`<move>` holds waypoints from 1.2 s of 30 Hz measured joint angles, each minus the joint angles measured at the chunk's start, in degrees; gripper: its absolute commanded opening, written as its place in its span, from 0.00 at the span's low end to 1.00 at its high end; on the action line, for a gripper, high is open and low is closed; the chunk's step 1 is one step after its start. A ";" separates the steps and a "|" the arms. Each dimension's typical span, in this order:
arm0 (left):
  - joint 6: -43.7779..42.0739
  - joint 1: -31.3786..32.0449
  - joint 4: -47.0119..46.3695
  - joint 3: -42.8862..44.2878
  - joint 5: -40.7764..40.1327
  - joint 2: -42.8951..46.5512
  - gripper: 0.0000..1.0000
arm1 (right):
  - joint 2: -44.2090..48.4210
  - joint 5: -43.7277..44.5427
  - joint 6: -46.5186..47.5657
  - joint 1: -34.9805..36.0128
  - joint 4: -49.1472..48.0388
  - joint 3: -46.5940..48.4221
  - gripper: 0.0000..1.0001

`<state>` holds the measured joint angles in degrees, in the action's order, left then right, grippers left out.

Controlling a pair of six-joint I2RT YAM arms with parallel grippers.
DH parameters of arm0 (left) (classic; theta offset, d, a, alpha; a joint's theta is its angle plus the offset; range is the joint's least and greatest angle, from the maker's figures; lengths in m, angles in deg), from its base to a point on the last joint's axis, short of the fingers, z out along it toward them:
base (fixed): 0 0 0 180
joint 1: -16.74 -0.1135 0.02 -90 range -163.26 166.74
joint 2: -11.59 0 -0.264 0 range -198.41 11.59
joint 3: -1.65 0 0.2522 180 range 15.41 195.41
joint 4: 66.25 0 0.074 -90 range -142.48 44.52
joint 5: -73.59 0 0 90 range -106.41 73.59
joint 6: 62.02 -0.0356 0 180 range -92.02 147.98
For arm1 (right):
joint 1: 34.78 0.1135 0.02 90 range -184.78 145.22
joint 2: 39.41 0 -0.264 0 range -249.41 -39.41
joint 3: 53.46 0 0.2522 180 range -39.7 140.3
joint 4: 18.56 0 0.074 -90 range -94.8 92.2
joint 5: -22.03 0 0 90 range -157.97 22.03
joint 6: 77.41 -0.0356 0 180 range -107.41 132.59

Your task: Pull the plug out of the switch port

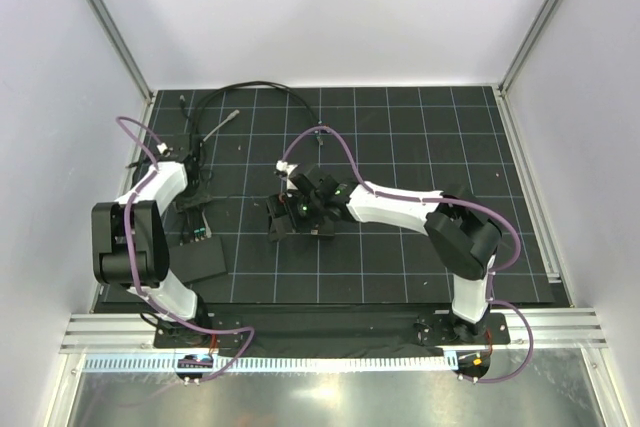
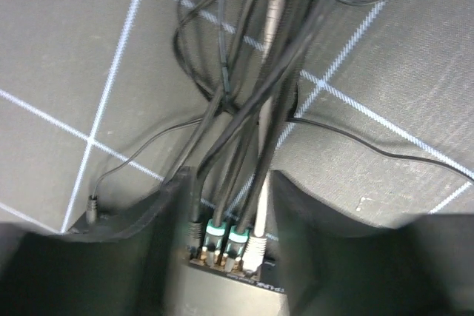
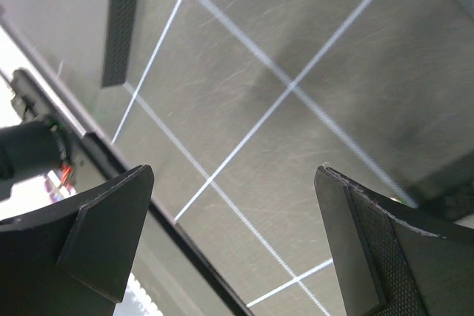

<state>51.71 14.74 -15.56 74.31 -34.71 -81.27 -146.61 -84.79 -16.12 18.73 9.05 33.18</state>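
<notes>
Your left gripper [image 2: 229,183] sits part-open astride the plugs [image 2: 235,242], a finger on each side and gripping none. The plugs are all seated in the switch port [image 2: 222,263] edge of the black box [image 1: 195,259], near the front-left corner of the surface [image 1: 420,137]. Your right gripper [image 3: 233,175] gapes wide mid-surface, holding nothing.

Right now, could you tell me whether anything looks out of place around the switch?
The cables leaving the switch cross in a tangled bundle, but the thin cable's plug is seated in the port edge.
</notes>
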 measured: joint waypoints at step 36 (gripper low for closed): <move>13.38 7.41 -4.50 -9.68 18.82 11.28 0.40 | -17.68 -15.80 -3.85 -4.79 -9.51 12.52 0.90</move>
<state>65.08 22.15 -20.06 64.62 -15.89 -69.99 -164.29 -100.59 -19.97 13.95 -0.46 45.70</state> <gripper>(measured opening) 0.265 0.903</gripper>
